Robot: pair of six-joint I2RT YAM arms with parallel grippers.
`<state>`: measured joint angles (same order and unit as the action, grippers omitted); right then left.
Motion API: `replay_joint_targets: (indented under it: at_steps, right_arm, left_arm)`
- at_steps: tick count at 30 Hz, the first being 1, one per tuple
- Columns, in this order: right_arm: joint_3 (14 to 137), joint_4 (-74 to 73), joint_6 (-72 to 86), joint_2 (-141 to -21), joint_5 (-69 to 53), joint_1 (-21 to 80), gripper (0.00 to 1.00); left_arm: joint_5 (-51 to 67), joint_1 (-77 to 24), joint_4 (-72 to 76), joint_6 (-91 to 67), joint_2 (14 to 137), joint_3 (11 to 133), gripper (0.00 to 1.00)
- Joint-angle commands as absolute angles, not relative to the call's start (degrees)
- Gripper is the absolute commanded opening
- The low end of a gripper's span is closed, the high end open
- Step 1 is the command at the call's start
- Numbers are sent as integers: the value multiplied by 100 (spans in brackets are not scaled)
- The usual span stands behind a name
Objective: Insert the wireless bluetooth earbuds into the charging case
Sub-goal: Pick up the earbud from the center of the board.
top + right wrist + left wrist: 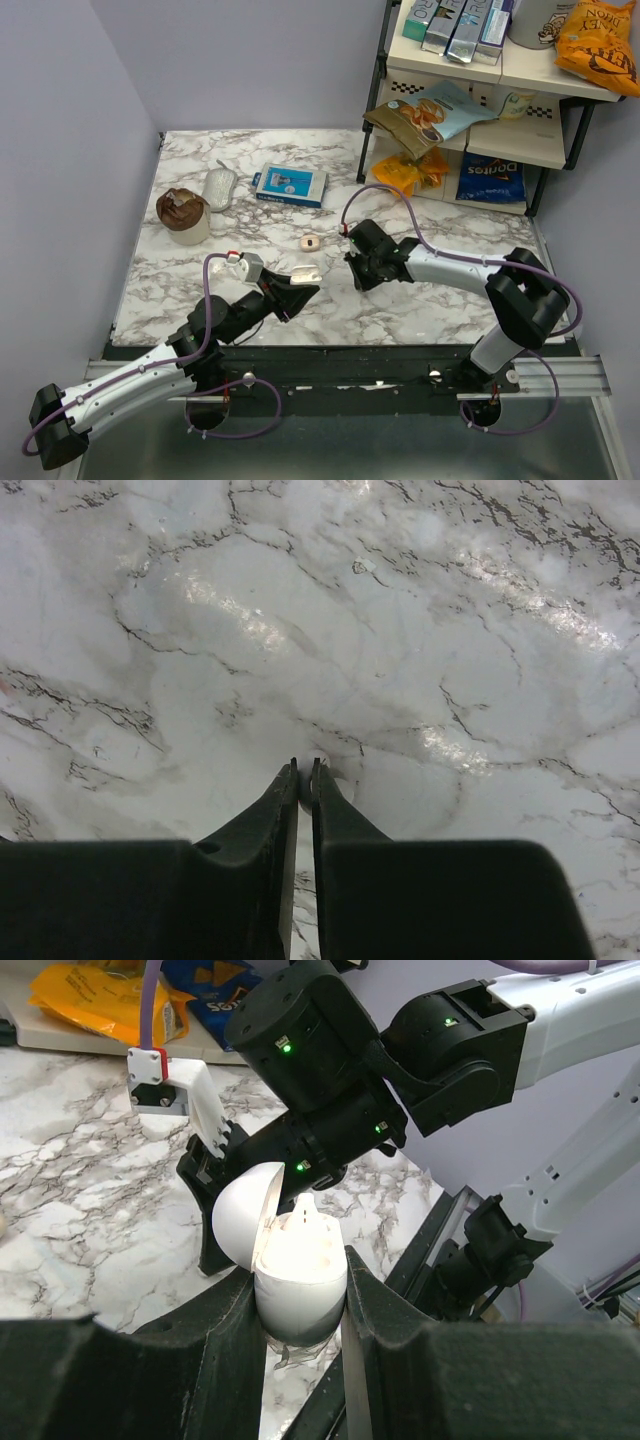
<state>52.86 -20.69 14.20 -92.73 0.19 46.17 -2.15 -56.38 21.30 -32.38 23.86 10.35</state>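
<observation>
Wireless bluetooth earbuds (pixel 303 1210) barely made out: a small white nub standing up in the mouth of the charging case (pixel 300 1285), possibly one of them seated there, too washed out by glare to call; a pale lump just beside the right-hand fingertip in the right wrist view, equally unsure. Charging case white and oval, held upright off the marble table (pixel 180 280) near its front edge, lid (pixel 243 1215) swung open toward the left of the left wrist view. Left gripper (pixel 303 286) pressed tight on the case body, one black finger on each side. Right gripper (pixel 305 772) just beside the case in the top view, tilted down toward the marble, fingers drawn nearly together with only a thin slit between; impossible to tell whether pinching anything. Seen from the left wrist, right gripper's black body and a white bracket (pixel 185 1085) close behind the open lid. Small round beige case (pixel 310 242) lying on the table just beyond the two grippers, apart from both. Farther back, a blue box (pixel 290 185), a silvery-grey object (pixel 220 188) and a brown-topped tub (pixel 183 215). Shelf (pixel 470 150) with snack bags (pixel 595 40) at the far right corner.
</observation>
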Motion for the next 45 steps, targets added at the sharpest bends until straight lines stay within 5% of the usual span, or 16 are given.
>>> replay_joint_targets:
  at_steps: [1,5,20,45]
  right_arm:
    - [5150,-2241,1529,-9272,237,4518,14]
    - [5133,-2250,1573,-9255,211,4456,5]
    - [4975,-2136,1924,-9018,44,4149,1]
    - [6002,-3338,1769,-5485,-3893,3744,1]
  left_arm:
    - [-299,-5669,2215,-3191,2382,1002,0]
    - [-299,-5669,2241,-3208,2382,993,0]
    - [-299,-5669,2303,-3199,2452,1011,0]
    - [157,-5651,3040,-2523,2821,1371,0]
